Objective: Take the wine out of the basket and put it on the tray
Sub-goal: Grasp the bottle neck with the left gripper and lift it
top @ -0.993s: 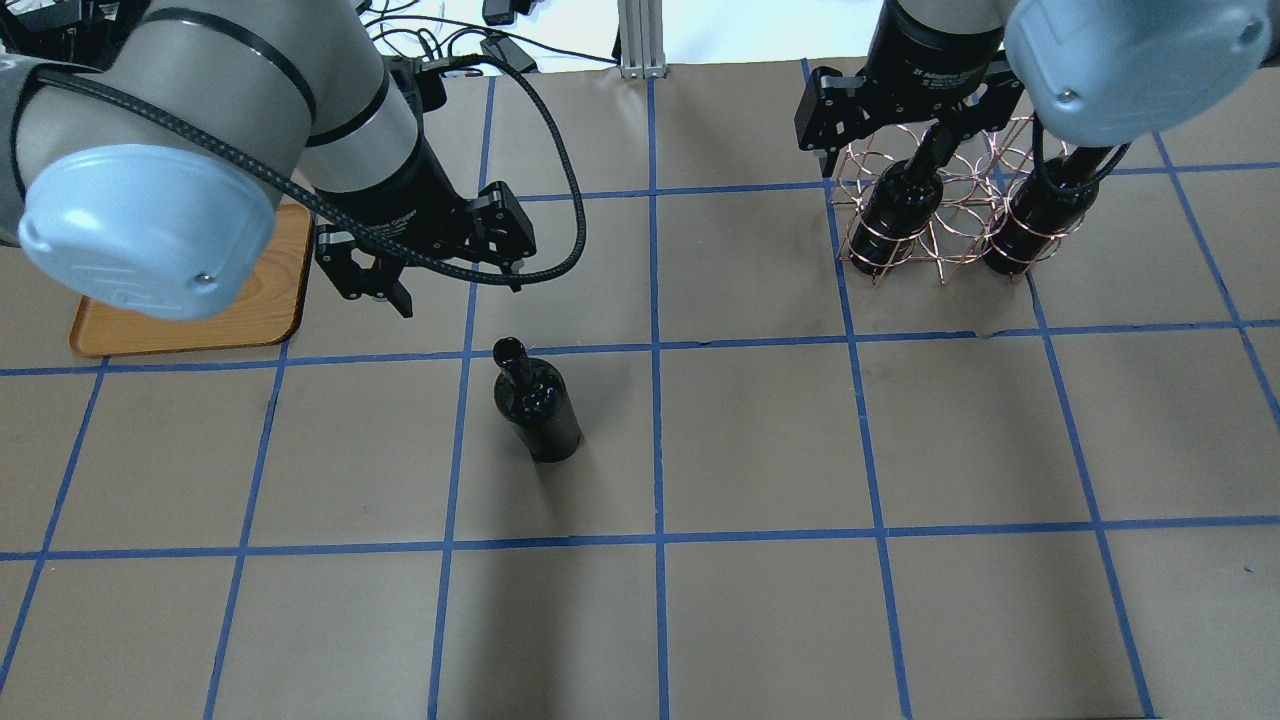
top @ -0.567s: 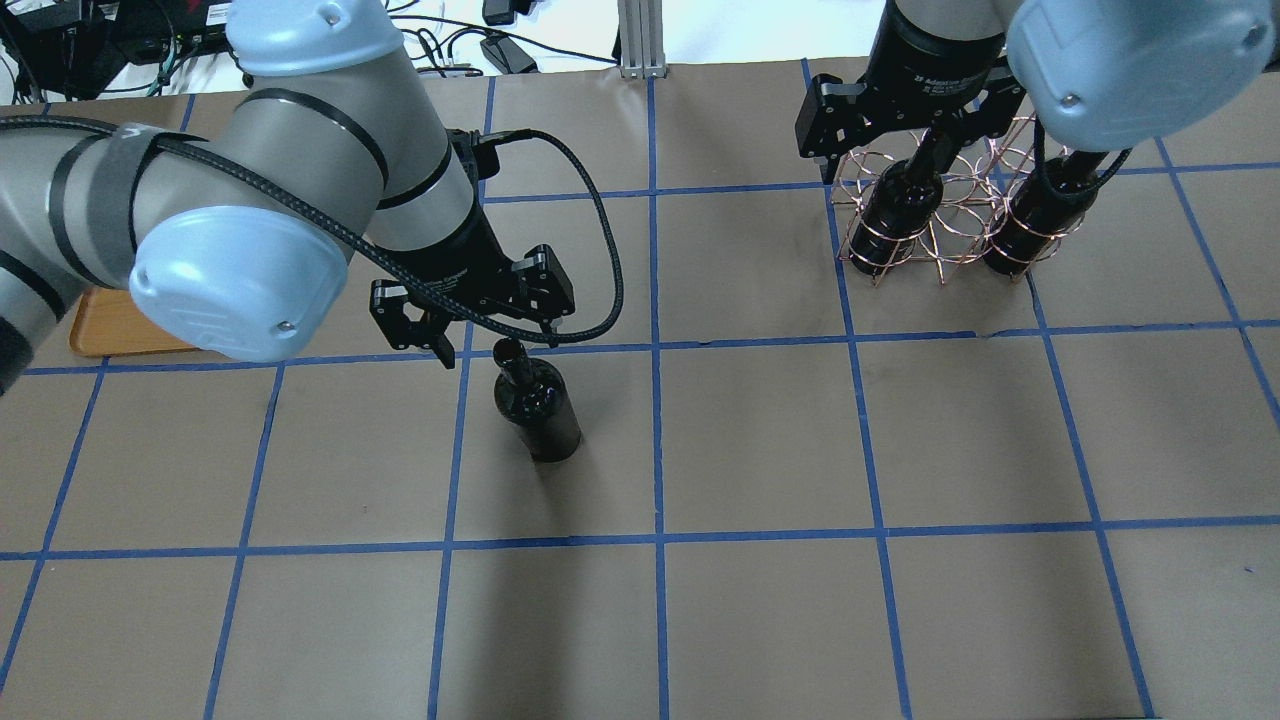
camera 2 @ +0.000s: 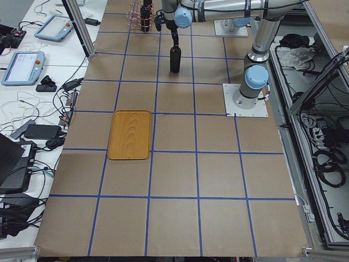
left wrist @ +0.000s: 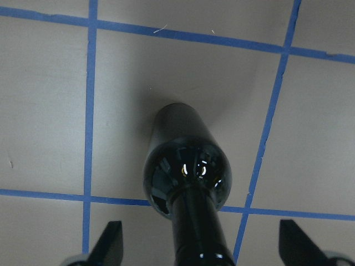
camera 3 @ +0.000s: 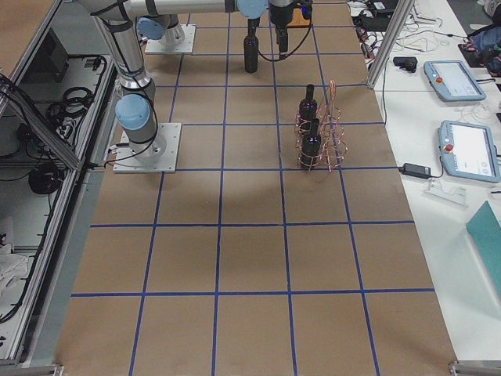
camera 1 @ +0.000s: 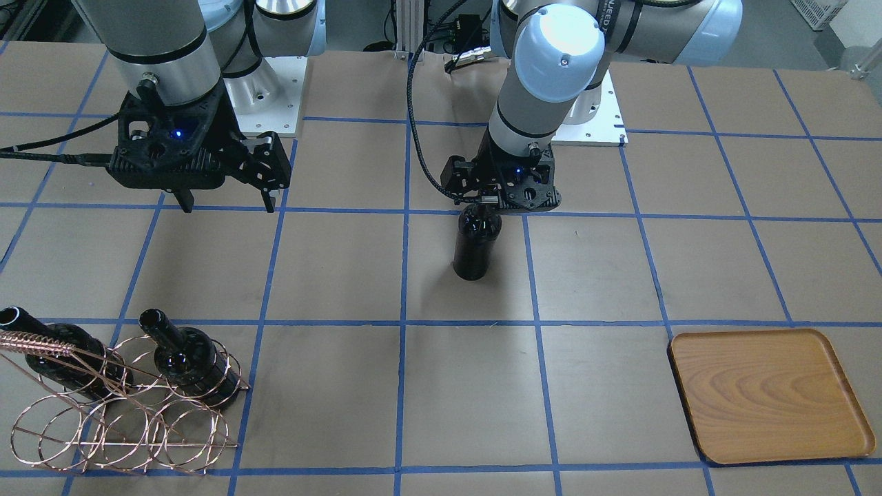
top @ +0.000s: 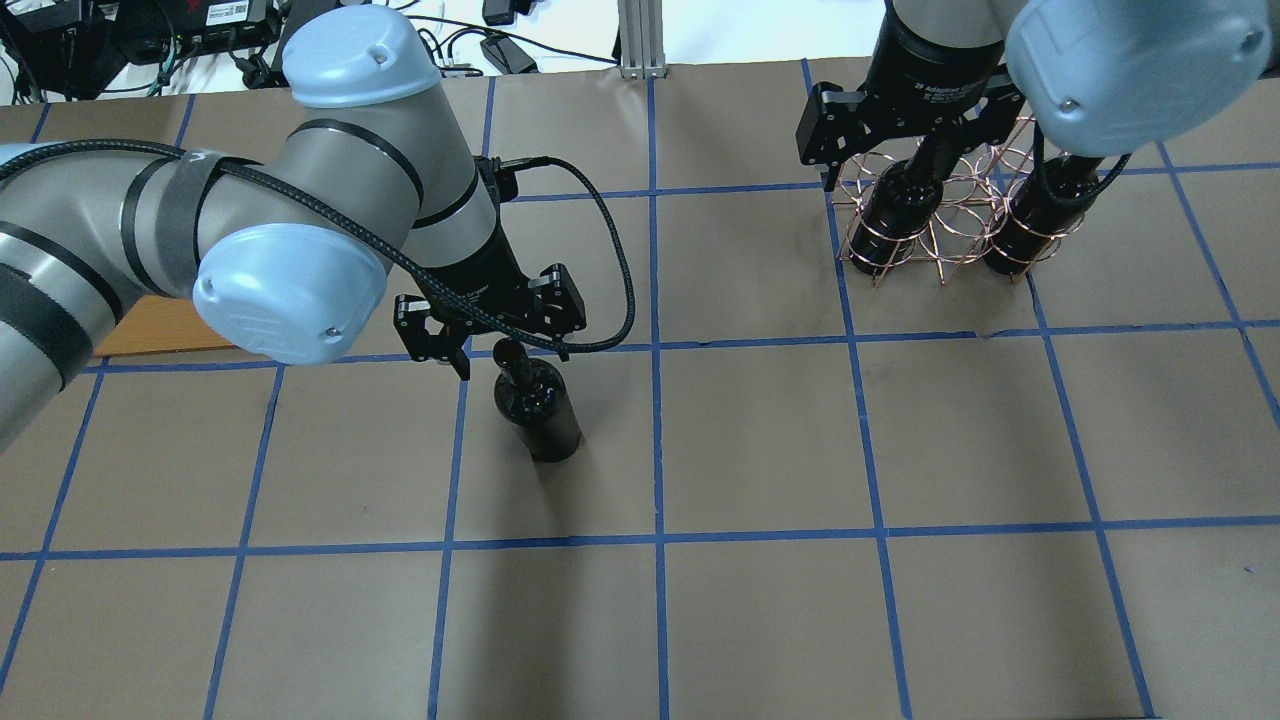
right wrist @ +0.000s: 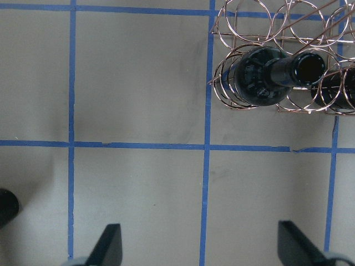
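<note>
One wine bottle (top: 535, 405) stands upright on the table near the middle, also seen in the front view (camera 1: 475, 241) and the left wrist view (left wrist: 186, 177). My left gripper (top: 505, 350) is open, with a finger on each side of the bottle's neck and not touching it. The copper wire basket (top: 950, 230) stands at the far right and holds two more bottles (camera 1: 193, 365) (camera 1: 62, 358). My right gripper (camera 1: 227, 203) hangs open and empty above the table beside the basket (right wrist: 260, 22). The wooden tray (camera 1: 765, 393) lies empty on my left side, partly hidden by my left arm in the overhead view (top: 150, 330).
Brown paper with a blue tape grid covers the table. The two arm base plates (camera 1: 592, 124) sit at the robot's edge. A bench beyond the table's far edge holds tablets (camera 3: 450, 78) and cables. An aluminium post (top: 635, 40) stands at the far edge.
My left arm has moved down to the standing bottle and now straddles its neck with open fingers. The right arm has barely moved.
</note>
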You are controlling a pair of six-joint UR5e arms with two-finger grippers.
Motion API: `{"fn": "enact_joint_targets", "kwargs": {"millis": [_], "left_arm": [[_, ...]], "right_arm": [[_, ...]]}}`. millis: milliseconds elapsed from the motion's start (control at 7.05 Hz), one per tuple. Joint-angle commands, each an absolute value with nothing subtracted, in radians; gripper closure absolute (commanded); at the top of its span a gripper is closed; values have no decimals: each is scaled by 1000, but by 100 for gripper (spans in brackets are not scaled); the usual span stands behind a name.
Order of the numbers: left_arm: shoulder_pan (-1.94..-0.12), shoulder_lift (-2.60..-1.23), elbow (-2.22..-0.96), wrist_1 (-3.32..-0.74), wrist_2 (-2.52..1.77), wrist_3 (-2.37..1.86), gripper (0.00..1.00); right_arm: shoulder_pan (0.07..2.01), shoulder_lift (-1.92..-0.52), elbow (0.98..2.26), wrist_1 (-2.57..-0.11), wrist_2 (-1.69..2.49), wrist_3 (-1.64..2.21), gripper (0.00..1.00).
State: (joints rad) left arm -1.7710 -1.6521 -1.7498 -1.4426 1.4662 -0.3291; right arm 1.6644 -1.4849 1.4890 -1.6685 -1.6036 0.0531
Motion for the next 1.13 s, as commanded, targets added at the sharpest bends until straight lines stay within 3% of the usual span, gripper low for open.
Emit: {"fn": "enact_joint_targets", "kwargs": {"millis": [0,284,567,993], "left_arm": [[-1773,-1654,-1759,-1442,1465,-331,32],[-1773,-1646,-1767,-1442,1465,-328,62],[-1772,-1629,-1766,-1442,1466,-324,100],[-1760,-1626,-1750,-1440,1466,-321,100]], "right_arm": [[1664,-1485,1489,-1674,-1603,63,0],[1661,-1493,1489,-1666,-1603,67,0],[1664,-1509,1489,-1658,-1603,64,0],[1664,-1509,1491,-1641,-1605,64,0]]}}
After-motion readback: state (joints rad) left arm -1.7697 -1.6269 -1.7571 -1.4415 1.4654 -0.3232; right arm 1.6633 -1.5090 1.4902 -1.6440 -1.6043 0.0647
